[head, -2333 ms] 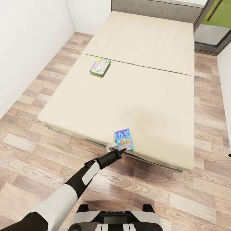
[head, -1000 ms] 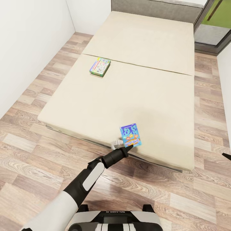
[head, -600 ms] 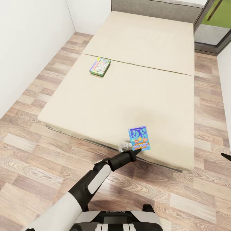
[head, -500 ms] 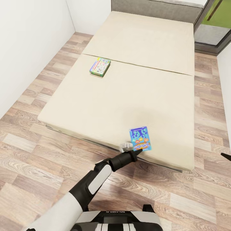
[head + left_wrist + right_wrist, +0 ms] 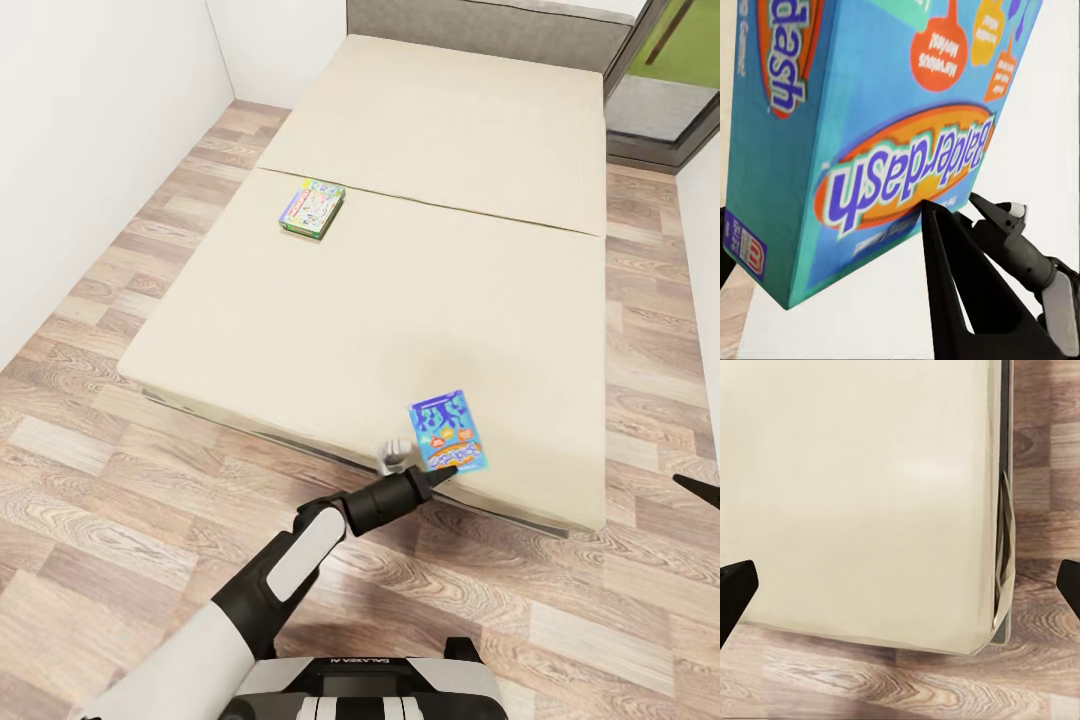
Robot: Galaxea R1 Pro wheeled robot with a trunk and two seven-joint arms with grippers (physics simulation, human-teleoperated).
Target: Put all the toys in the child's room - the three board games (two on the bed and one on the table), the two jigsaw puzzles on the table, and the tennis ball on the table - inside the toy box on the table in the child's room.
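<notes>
A wood-plank floor [image 5: 120, 480] and white walls surround a wide beige bed [image 5: 400, 300]. At the bed's near edge, the left gripper [image 5: 432, 477] is clamped on the lower corner of the small blue game box [image 5: 449, 431], which is held tilted just above the mattress; in the left wrist view the box [image 5: 862, 142] is seen pinched beside a dark finger [image 5: 967, 292]. The right gripper's fingertips [image 5: 735, 592] are spread wide, empty, over the bed's corner. Farther back, a second game box [image 5: 311, 207] lies flat on the mattress.
</notes>
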